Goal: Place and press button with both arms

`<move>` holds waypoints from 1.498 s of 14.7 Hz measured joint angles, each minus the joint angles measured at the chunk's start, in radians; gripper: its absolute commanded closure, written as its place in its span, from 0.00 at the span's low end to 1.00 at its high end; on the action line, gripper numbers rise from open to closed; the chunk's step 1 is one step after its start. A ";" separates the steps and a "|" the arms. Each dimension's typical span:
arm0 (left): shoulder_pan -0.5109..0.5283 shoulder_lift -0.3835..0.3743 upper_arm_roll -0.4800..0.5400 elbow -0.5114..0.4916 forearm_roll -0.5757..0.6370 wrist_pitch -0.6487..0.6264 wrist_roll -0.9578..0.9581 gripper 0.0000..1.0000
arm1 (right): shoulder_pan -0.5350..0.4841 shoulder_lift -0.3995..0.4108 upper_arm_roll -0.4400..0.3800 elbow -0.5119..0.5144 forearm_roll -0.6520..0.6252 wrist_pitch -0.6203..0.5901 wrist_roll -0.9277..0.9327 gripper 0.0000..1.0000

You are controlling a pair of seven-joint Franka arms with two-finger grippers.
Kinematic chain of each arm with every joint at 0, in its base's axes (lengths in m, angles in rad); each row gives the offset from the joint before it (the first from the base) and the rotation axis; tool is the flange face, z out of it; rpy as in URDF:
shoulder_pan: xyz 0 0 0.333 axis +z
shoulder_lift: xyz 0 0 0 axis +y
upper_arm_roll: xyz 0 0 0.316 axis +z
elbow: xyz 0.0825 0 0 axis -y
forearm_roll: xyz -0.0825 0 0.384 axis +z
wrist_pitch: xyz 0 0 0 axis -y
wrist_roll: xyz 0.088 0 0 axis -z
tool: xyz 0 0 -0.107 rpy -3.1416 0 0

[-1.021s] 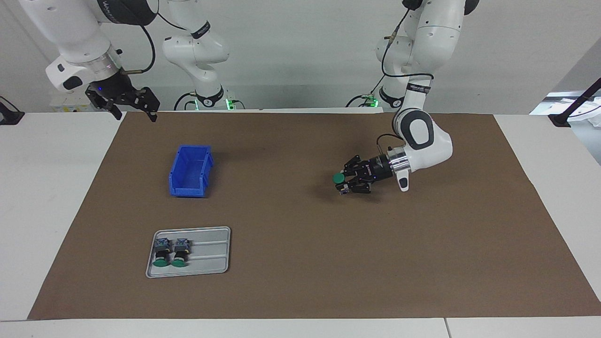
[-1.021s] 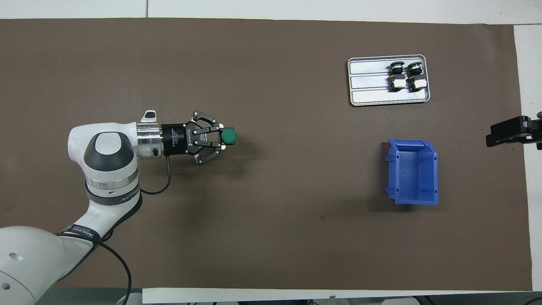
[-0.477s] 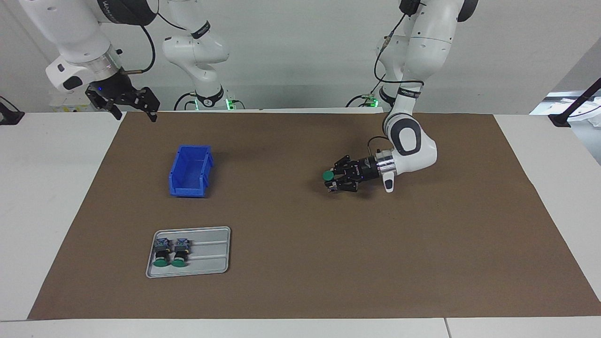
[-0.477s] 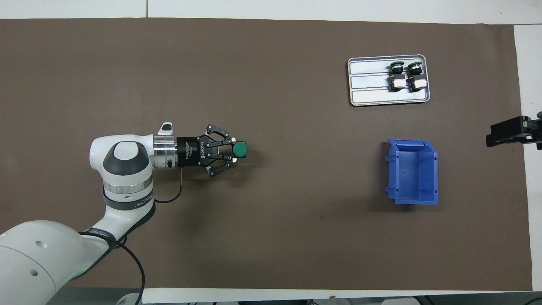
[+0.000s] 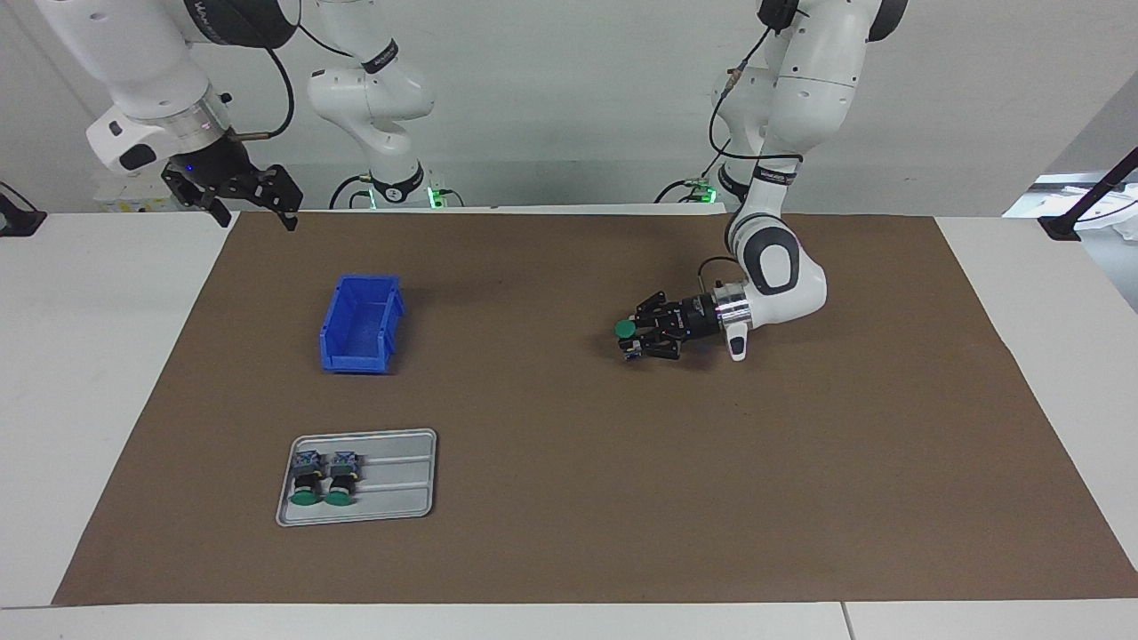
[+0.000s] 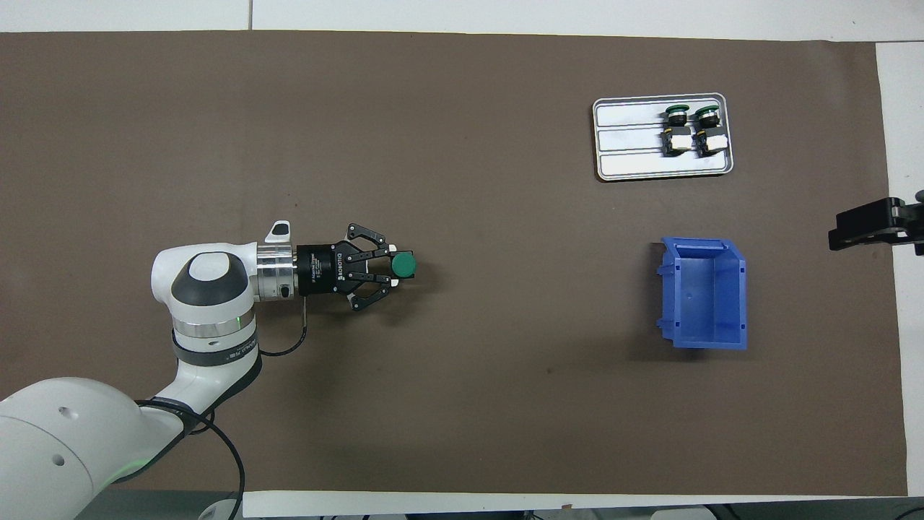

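Fingers of my left gripper [image 5: 633, 340] are clamped on the button [image 5: 626, 330], which hangs low over the brown mat [image 5: 569, 533], toward the left arm's end from the blue bin [image 5: 360, 324]. From overhead I get only its round green cap [image 6: 403, 265] poking out past the fingertips; the facing view adds the body under the cap, and I cannot tell from either whether it touches the mat.

My right gripper [image 5: 252, 203] waits, raised over the mat's edge at the right arm's end from the bin. The facing view shows its fingers spread wide with nothing between them; overhead it is only a black tip [image 6: 877, 225] at the frame's side.

The bin sits on the mat with its open top up. Farther from the robots than the bin lies the grey tray [image 5: 400, 507], holding two more buttons [image 5: 323, 477] side by side at its end toward the right arm, caps pointing away from the robots. The overhead view shows the rest of the tray bare.

Between the bin and the held button I have a broad stretch of mat, and the mat also runs on past the tray to the white desk [image 5: 444, 620].
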 measured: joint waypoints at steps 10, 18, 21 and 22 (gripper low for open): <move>-0.009 0.000 -0.001 -0.012 -0.045 0.002 0.005 1.00 | 0.000 0.000 0.000 0.000 0.000 0.000 0.000 0.02; -0.035 0.000 -0.002 -0.014 -0.058 0.035 0.005 1.00 | 0.000 0.000 0.000 0.000 0.000 0.000 0.000 0.02; -0.036 0.000 -0.001 -0.015 -0.059 0.035 0.005 0.89 | 0.000 0.000 0.000 0.000 0.000 0.000 0.000 0.02; -0.035 0.000 0.000 -0.015 -0.059 0.035 0.005 0.72 | 0.000 0.000 0.000 0.000 0.000 0.000 0.000 0.02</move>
